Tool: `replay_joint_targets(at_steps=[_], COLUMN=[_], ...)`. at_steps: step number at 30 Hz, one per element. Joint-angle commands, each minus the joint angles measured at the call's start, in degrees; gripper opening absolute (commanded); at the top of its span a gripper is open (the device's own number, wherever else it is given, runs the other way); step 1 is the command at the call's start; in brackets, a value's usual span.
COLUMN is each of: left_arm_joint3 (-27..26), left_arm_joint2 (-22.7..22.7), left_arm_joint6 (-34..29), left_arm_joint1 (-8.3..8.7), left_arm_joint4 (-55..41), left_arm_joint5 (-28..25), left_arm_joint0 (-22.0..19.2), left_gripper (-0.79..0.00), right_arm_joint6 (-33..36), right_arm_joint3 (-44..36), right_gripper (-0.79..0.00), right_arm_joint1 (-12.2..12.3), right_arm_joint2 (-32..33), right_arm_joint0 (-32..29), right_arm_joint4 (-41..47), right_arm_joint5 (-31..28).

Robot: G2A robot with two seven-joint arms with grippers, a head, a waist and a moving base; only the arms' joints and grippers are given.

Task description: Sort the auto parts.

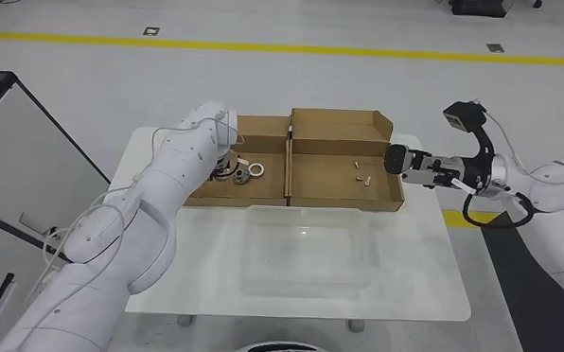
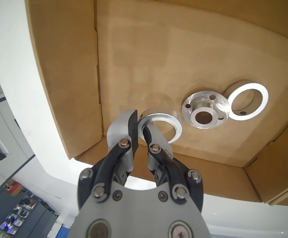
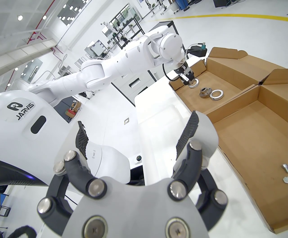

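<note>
Two open cardboard boxes sit side by side at the table's far edge. The left box (image 1: pixel 265 128) holds a metal ring (image 2: pixel 248 100), a flanged hub (image 2: pixel 205 110) and a second metal ring (image 2: pixel 162 121). My left gripper (image 2: pixel 140 128) is shut on that second ring's wall, with one finger inside the ring and one outside. In the right box (image 1: pixel 329 183) lie three small bolts (image 1: pixel 356 164) (image 1: pixel 364 179). My right gripper (image 3: pixel 137 135) is open and holds nothing, beside the right box's outer wall (image 1: pixel 389 162).
A clear shallow tray (image 1: pixel 248 250) rests on the white table (image 1: pixel 419 286) in front of the boxes. A dark-framed panel (image 1: pixel 18 155) stands left of the table. The boxes' raised flaps (image 1: pixel 341 117) stand along the far side.
</note>
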Motion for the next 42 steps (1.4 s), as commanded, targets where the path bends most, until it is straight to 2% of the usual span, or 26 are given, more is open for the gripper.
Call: replay_joint_targets(at_steps=[1,5,7,9,10,11,13,15,22,29,35,42], left_arm_joint3=[1.5,3.8,4.7,5.5,5.9,6.2,6.8,7.3,7.6,6.1,4.5,0.7], left_arm_joint2=[-0.1,-0.1,-0.1,-0.1,-0.2,-0.2,-0.4,-0.8,-2.7,-5.8,-8.8,-13.8], left_arm_joint6=[-0.4,-0.9,-0.9,-0.8,-0.8,-0.6,-0.3,0.3,4.4,6.6,5.1,0.0], left_arm_joint1=[-0.53,-1.54,-1.97,-2.34,-2.50,-2.66,-2.93,-3.11,-3.08,-2.08,-0.15,3.55], left_arm_joint4=[-0.4,-0.9,-1.0,-1.1,-1.2,-1.3,-1.5,-2.1,-4.8,-9.6,-13.8,-20.0], left_arm_joint5=[-0.5,-0.7,-1.0,-1.3,-1.3,-1.5,-1.7,-2.0,-7.1,-17.1,-27.8,-40.9], left_arm_joint0=[-0.5,-1.2,-1.6,-1.8,-1.9,-2.0,-2.3,-2.5,-4.0,-5.6,-6.5,-5.6], left_gripper=[-0.677,-0.628,-0.551,-0.431,-0.326,-0.172,-0.065,-0.006,0.000,0.000,0.000,0.000], right_arm_joint6=[0.0,0.0,0.0,0.0,0.0,0.0,0.0,0.0,0.0,0.0,0.0,0.0], right_arm_joint3=[0.0,0.0,0.0,0.0,0.0,0.0,0.0,0.0,0.0,0.0,0.0,0.0], right_gripper=[0.000,0.000,0.000,0.000,0.000,0.000,0.000,0.000,0.000,0.000,0.000,0.000], right_arm_joint1=[0.0,0.0,0.0,0.0,0.0,0.0,0.0,0.0,0.0,0.0,0.0,0.0], right_arm_joint2=[0.0,0.0,0.0,0.0,0.0,0.0,0.0,0.0,0.0,0.0,0.0,0.0], right_arm_joint0=[0.0,0.0,0.0,0.0,0.0,0.0,0.0,0.0,0.0,0.0,0.0,0.0], right_arm_joint4=[0.0,0.0,0.0,0.0,0.0,0.0,0.0,0.0,0.0,0.0,0.0,0.0], right_arm_joint5=[0.0,0.0,0.0,0.0,0.0,0.0,0.0,0.0,0.0,0.0,0.0,0.0])
